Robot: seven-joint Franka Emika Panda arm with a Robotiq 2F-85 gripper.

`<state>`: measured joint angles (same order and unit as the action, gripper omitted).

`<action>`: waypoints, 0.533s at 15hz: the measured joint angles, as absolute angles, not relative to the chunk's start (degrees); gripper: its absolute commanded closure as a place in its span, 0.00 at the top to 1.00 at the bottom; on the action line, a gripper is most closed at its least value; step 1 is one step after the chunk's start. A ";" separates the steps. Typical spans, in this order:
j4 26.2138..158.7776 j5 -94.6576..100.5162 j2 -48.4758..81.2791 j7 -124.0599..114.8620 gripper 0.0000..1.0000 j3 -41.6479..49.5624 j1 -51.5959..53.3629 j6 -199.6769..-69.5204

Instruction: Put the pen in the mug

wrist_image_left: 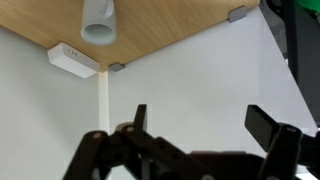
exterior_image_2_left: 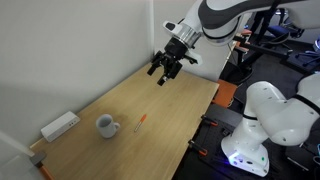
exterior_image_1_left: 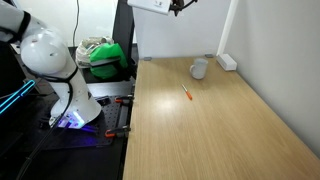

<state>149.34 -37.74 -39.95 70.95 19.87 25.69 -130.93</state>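
The gripper [exterior_image_2_left: 165,68], spread and empty, is hanging high over the table; the pen [exterior_image_2_left: 140,123] is lying mid-table below, slanted.

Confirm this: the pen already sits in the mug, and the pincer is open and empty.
Wrong about the pen: it lies on the table, apart from the mug, as both exterior views show. The pincer is indeed open and empty.

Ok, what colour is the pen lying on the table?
Orange-red. The pen shows best in an exterior view.
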 measured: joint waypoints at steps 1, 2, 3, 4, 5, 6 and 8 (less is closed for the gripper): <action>149.30 -40.16 -39.19 75.34 1.00 20.60 26.09 -130.45; 149.18 -42.56 -38.27 79.64 1.00 21.12 26.14 -129.52; 149.03 -45.00 -37.29 83.57 1.00 21.42 26.03 -128.57; 148.80 -47.41 -36.22 87.23 1.00 21.53 25.81 -127.37; 148.40 -49.55 -35.03 90.67 1.00 21.53 25.43 -125.67; 147.83 -51.33 -33.72 93.82 1.00 21.49 24.84 -123.38; 146.32 -53.71 -30.75 99.09 1.00 20.89 22.88 -117.70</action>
<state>146.32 -53.71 -30.75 99.09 20.89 22.88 -117.70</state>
